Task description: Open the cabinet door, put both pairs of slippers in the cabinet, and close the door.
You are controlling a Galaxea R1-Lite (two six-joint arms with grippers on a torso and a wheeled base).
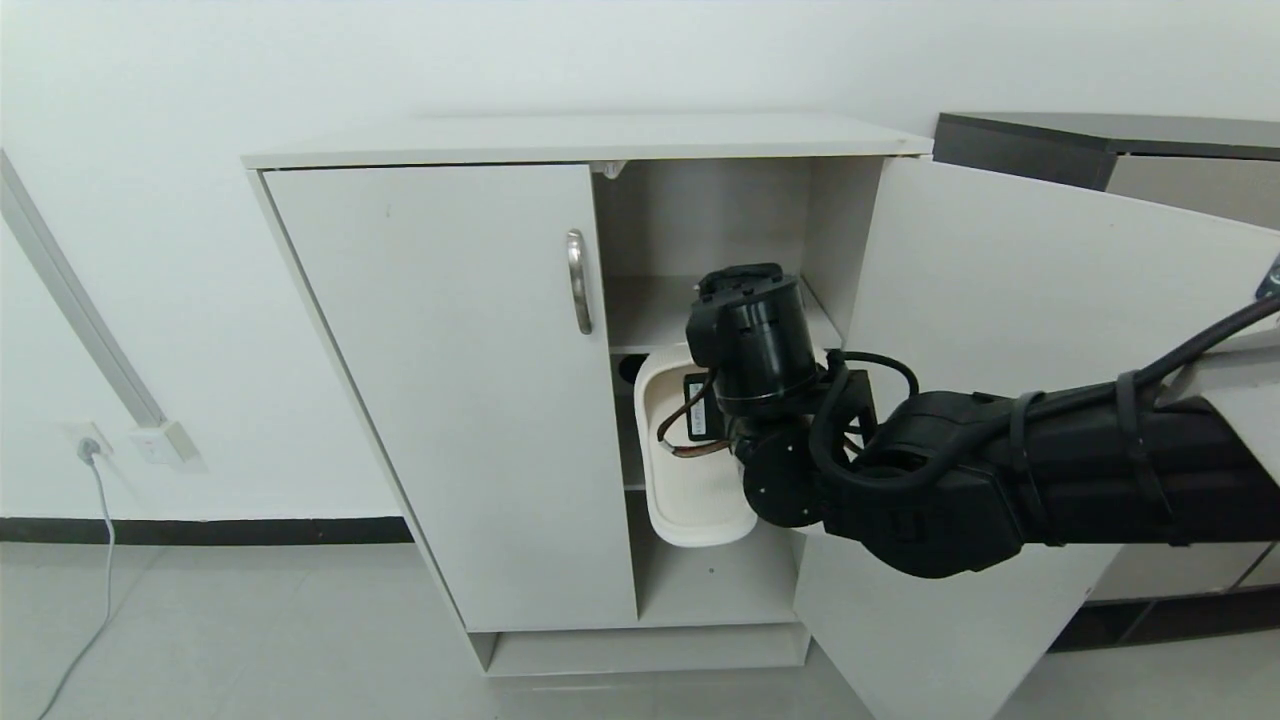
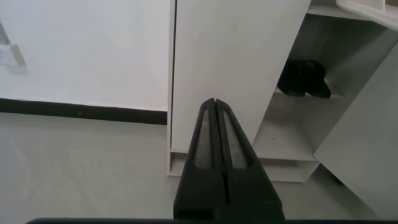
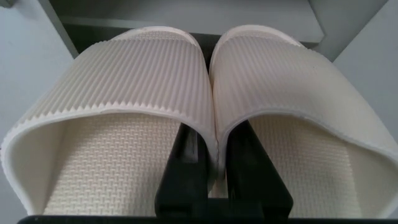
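At the lower left of the head view a wall socket [image 1: 160,443] and its cable sit well apart from the work. Next to the right comes the cabinet [image 1: 590,135], its left door [image 1: 450,400] shut, with the handle [image 1: 578,282] on that door's right edge. The left gripper [image 2: 214,124] has its fingers pressed flat together on nothing and is aimed at the cabinet from outside, low over the floor. It is probably parked there to leave the opening free for the other arm. Its camera looks in at a black pair of slippers [image 2: 303,79] lying on an inner shelf, so that half of the job looks done.

At frame centre, in the open bay, the cream slippers [image 1: 690,490] hang as a pair with toes pointing into the cabinet. The right gripper [image 3: 210,155] pinches their two touching inner walls, one finger inside each slipper, which lets one grasp carry both. Whether the soles rest on a shelf yet is hard to tell, as the wrist hides the contact.

Along the right side of the frame the right door [image 1: 1000,280] stands swung wide, leaving the arm room to reach in.
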